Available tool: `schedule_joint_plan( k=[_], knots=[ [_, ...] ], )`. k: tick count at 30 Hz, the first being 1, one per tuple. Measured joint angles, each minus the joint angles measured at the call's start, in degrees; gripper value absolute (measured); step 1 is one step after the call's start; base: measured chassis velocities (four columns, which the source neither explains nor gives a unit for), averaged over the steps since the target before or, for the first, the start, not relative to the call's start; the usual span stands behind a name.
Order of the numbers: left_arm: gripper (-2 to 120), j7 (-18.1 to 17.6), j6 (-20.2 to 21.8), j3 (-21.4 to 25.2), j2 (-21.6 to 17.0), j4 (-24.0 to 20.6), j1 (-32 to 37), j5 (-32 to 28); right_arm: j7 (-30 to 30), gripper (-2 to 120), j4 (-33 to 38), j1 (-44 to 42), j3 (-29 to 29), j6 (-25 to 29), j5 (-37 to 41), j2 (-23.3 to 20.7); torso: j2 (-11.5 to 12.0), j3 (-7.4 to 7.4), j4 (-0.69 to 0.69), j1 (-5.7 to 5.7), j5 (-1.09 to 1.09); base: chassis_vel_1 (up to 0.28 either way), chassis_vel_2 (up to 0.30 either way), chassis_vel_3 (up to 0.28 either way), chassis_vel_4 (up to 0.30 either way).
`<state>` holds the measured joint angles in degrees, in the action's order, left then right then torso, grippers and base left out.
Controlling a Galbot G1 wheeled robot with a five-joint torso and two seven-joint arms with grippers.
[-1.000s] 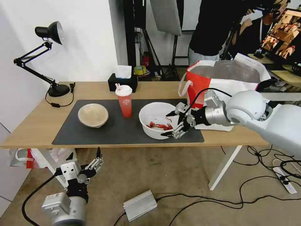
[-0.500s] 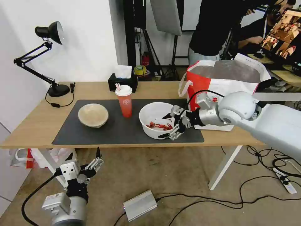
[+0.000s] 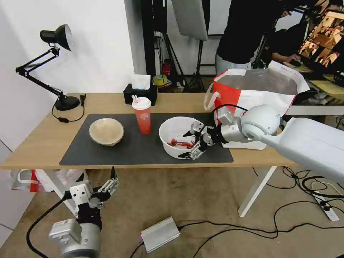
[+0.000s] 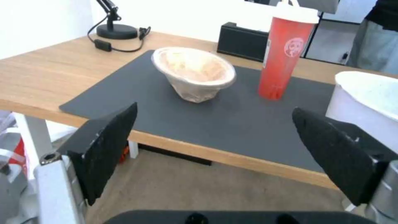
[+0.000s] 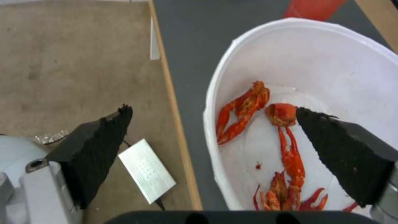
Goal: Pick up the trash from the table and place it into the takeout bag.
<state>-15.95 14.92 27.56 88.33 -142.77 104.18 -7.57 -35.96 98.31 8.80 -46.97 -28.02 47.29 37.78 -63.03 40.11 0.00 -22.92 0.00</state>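
Right tool (image 3: 189,144), spread wide, straddles the near rim of the white bowl (image 3: 172,130) at frame center. Left tool (image 3: 111,179), also wide, hangs lower left below the table (image 3: 39,147).

We see a black desk lamp (image 3: 53,64) standing at the far left corner, its jointed arm folded and its shade tilted, its cord (image 3: 68,116) trailing to an inline switch. Beside it, at the back edge, sits a black tissue box (image 3: 140,94) with a white tissue poking up. On the brown floor below we find a silver power brick (image 3: 159,233) and black cables (image 3: 286,215) running to a white power strip (image 3: 326,206) at right. Behind, we make out dark stands and a lit monitor (image 3: 324,39).
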Motion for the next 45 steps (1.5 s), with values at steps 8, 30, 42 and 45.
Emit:
schedule_joint_plan(
  k=[8, 30, 42, 45],
  knots=[
    [100, -0.04, 0.00, 0.13, -0.55, 0.34, 0.09, -0.01, -0.64, 100, -2.64, 0.02, -0.57, 0.29, 0.04, 1.44, 0.00, 0.00, 0.00, 0.00, 0.00, 0.000, 0.000, 0.000, 0.000],
    [100, -0.12, 0.00, -0.11, -0.27, 0.69, -0.07, 0.17, -2.77, 100, -6.55, 4.03, -3.99, -1.19, 2.84, 3.32, 0.00, 0.00, 0.00, 0.00, 0.00, 0.000, 0.000, 0.000, 0.000],
    [100, -0.17, 0.00, -0.74, -0.07, 0.69, -0.36, 0.24, -2.71, 100, -7.16, 3.67, -4.70, -1.49, 2.59, 4.51, 0.00, 0.00, 0.00, 0.00, 0.00, 0.000, 0.000, 0.000, 0.000],
    [100, -0.20, 0.00, -0.75, -0.07, 0.70, -0.40, 0.25, -2.68, 100, -7.23, 3.13, -4.60, -1.53, 2.43, 4.73, 0.00, 0.00, 0.00, 0.00, 0.00, 0.000, 0.000, 0.000, 0.000]
  ],
)
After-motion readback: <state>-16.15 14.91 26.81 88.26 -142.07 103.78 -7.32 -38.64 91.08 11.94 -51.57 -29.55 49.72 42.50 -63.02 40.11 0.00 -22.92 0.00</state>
